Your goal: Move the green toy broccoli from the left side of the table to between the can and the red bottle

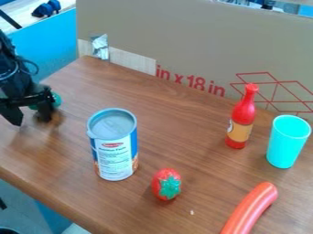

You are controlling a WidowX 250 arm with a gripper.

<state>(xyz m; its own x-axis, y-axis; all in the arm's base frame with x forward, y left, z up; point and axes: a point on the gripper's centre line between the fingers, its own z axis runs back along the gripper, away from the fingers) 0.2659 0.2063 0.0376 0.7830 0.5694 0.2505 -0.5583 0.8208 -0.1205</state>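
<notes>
The black gripper point(29, 119) hangs low over the left side of the table, its two fingers apart and pointing down. A green rounded thing point(56, 99) shows just behind its right finger, mostly hidden; whether they touch I cannot tell. To the gripper's right stands a blue and white can point(114, 153) with a grey lid. A red toy tomato point(165, 185) with green leaves lies right of the can. Farther right, a red bottle point(242, 118) with an orange label stands upright, and beside it a turquoise cup point(286, 142). An orange-red sausage-shaped toy point(252, 209) lies near the bottom edge.
A tall cardboard panel point(183, 41) with red print borders the back of the brown wooden table point(165, 123). The table's front edge slants across the lower left. A blue panel point(58, 45) rises behind the arm at the upper left.
</notes>
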